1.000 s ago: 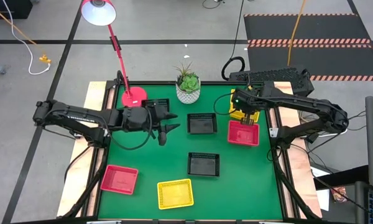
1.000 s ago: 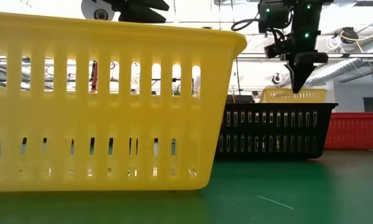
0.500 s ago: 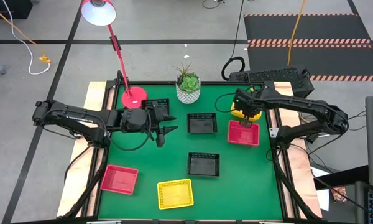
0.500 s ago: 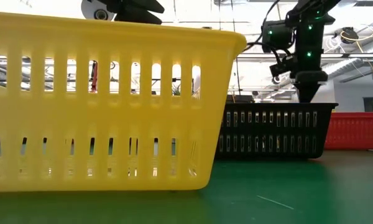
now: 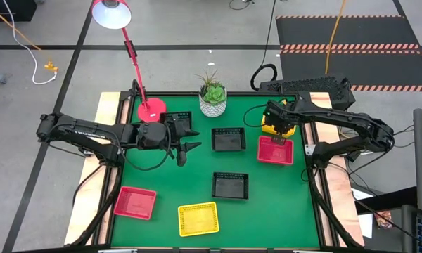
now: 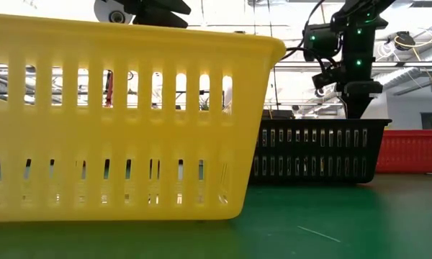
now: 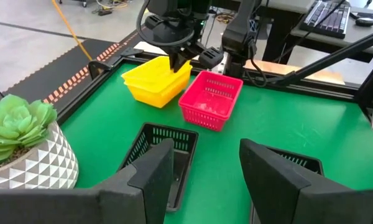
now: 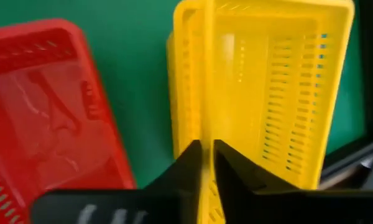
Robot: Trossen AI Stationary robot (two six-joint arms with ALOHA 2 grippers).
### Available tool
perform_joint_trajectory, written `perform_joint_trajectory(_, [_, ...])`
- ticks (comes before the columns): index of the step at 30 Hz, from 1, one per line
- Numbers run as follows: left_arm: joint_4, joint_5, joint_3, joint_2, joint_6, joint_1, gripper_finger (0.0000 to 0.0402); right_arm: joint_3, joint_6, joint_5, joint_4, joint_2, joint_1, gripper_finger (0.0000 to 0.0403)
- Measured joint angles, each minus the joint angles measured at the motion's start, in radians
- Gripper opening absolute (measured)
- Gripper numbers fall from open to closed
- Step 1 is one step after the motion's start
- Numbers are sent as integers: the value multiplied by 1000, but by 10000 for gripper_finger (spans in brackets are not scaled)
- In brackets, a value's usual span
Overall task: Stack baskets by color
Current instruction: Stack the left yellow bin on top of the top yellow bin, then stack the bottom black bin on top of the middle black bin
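Two yellow baskets (image 7: 154, 79) sit nested at the table's far right, beside a red basket (image 5: 275, 150). My right gripper (image 8: 206, 155) reaches down onto the upper one and is opening around its wall. A third yellow basket (image 5: 198, 218) lies at the near edge and another red one (image 5: 134, 202) at the near left. Three black baskets (image 5: 228, 140), (image 5: 230, 185), (image 5: 177, 119) lie in the middle and far left. My left gripper (image 5: 190, 151) hovers open above the table's left middle, with nothing between its fingers. My right gripper is letting go of the upper yellow basket's long side wall at its rim (image 8: 205, 127), one finger inside the basket and one outside. The fingers come steeply from above, pointing down. The basket rests level, nested in the lower yellow basket (image 7: 140, 93).
A white patterned pot with a succulent (image 5: 212, 100) stands at the far edge, and a red lamp base (image 5: 151, 109) stands at the far left. In the low view the near yellow basket (image 6: 129, 122) fills the foreground. Bare green mat lies between the baskets.
My right gripper has come down with the yellow basket. In the low view the basket showed above the black basket's rim a second ago and now is sunk behind it, set into the other yellow basket. The left arm has kept still.
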Motion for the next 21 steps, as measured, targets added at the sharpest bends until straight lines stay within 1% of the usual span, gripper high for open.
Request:
perform_joint_trajectory(7, [0, 0, 0, 0, -3, 0, 186, 0, 7, 3, 6, 0, 2, 140])
perform_joint_trajectory(11, [0, 0, 0, 0, -2, 0, 186, 0, -40, 2, 45, 0, 2, 180])
perform_joint_trajectory(13, [0, 0, 0, 0, -2, 0, 186, 0, -80, 1, 85, 0, 14, 190])
perform_joint_trajectory(15, [-1, 0, 0, 0, -2, 0, 186, 0, -121, -11, 142, 0, 54, 195])
perform_joint_trajectory(17, [-4, 0, 0, 0, -2, 0, 186, 6, -139, -25, 213, 0, 119, 195])
perform_joint_trajectory(21, [-5, -5, 0, 0, -3, 3, 186, 45, -143, -26, 338, 15, 289, 193])
